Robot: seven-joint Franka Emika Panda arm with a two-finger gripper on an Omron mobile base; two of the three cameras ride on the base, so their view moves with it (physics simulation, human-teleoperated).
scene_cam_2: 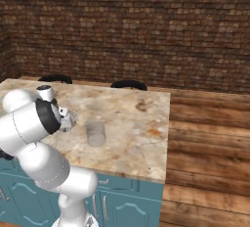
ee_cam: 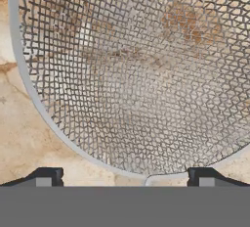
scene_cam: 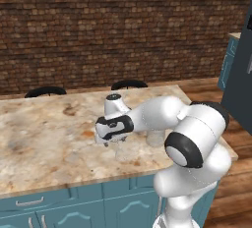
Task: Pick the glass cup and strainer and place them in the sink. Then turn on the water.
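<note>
silvery wire mesh of the strainer (ee_cam: pixel 141 74) right under the hand, rim curving just above the two dark fingertips (ee_cam: pixel 49 176). gripper (ee_cam: pixel 124 179) spread wide, jaws standing either side of the near rim, pinching nothing yet.

step in hand, by the look of it: reaching for the strainer, first of the two pick-ups. next move likely calls for sinking a little lower so the rim or the thin wire stub at the near edge sits between the jaws, then closing and lifting clear before carrying toward the sink. mesh is thin and light, so a slip or a tilt on closing seems possible.

strainer (scene_cam_2: pixel 68 119) resting on the marble counter (scene_cam_2: pixel 132 123), around the middle, directly under the gripper (scene_cam: pixel 106 141). round bowl, see-through, counter's tan and rust veining visible through the weave, pale metal rim.

glass cup (scene_cam_2: pixel 95 133) standing upright just beside the strainer, apart from it, nearly transparent, plain cylinder without handle; also faint beside the strainer, partly behind the forearm (scene_cam: pixel 155 137).
</note>
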